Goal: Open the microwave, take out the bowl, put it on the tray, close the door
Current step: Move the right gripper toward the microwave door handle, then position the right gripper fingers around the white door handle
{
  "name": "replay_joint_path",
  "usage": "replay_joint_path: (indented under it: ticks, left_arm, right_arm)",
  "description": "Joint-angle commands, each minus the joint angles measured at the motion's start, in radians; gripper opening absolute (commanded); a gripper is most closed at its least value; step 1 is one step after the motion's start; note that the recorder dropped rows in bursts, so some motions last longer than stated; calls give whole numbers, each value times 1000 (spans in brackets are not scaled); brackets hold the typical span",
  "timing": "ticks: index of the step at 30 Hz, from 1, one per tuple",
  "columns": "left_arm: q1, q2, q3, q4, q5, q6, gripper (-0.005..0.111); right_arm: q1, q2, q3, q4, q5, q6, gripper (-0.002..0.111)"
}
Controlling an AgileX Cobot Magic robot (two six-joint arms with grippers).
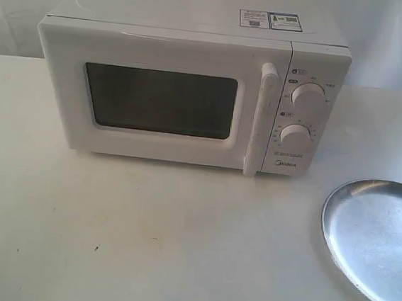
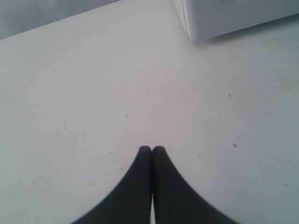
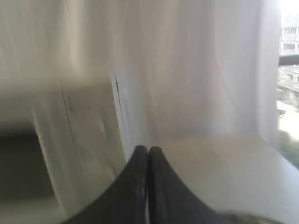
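**Door shut, both grippers clenched on nothing**

Microwave sits at the back of the table. Its door is closed, with the handle at the door's right edge. Tray lies front right, apart from the microwave. Left gripper is pinched closed and empty over the table, the microwave well ahead of its tips. Right gripper is also pinched closed and empty. That view is blurred, with the microwave near its tips.
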Motion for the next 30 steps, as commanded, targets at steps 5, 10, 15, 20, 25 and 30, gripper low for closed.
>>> replay_joint_path:
  ticks: [5, 10, 15, 20, 25, 30]
  left_arm:
    - [-4, -3, 2, -5, 0, -5, 0]
    - [-4, -3, 2, -5, 0, -5, 0]
    - [-4, -3, 2, -5, 0, -5, 0]
    - [-4, -3, 2, -5, 0, -5, 0]
    - [-4, -3, 2, -5, 0, -5, 0]
    - [-4, -3, 2, -5, 0, -5, 0]
  right_arm:
    - [-6, 26, -130, -58, -769, 447, 0]
    - [-6, 333, -478, -589, -530, 490, 0]
    - [-6, 793, -680, -1189, -562, 909, 0]
    - [-6, 1273, -755, -1513, -818, 1065, 0]
    - [-6, 1640, -767, -1485, -918, 822, 0]
    - [-6, 1857, -767, -1295, -900, 581, 2]
